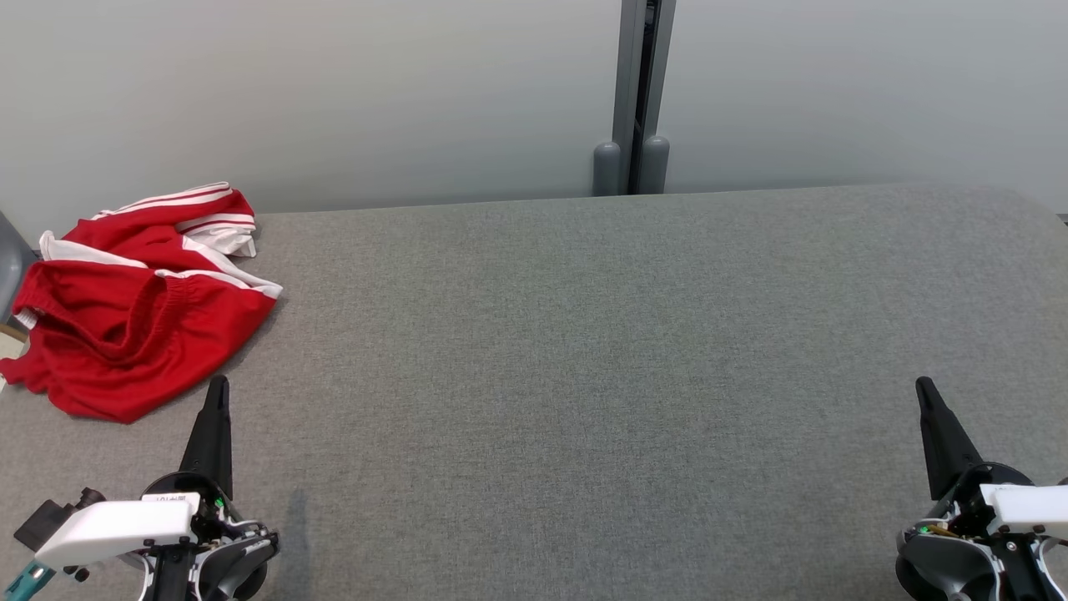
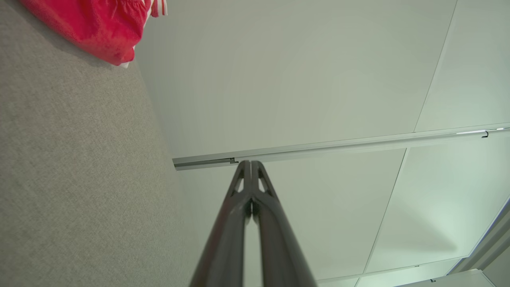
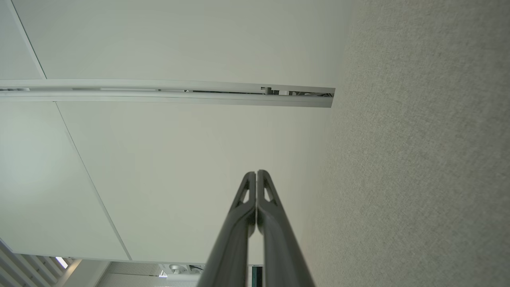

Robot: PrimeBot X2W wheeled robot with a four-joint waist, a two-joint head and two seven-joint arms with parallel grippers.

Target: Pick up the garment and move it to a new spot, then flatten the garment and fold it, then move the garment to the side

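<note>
You see the garment (image 1: 133, 309) incomplete in the head view: its left side runs off the picture's left edge, and its crumpled folds cover the cloth beneath, so you cannot tell front from back. In the left wrist view a red corner of it is cut by the top edge. The left gripper (image 1: 219, 386) and right gripper (image 1: 923, 386) lose their wrist housings to the bottom edge, the right one to the right edge too. The print on the small label (image 1: 169, 499) is too small for you to read. The tabletop (image 1: 584, 376) runs past both sides, and its far edge hides the foot of the post (image 1: 634, 100).
</note>
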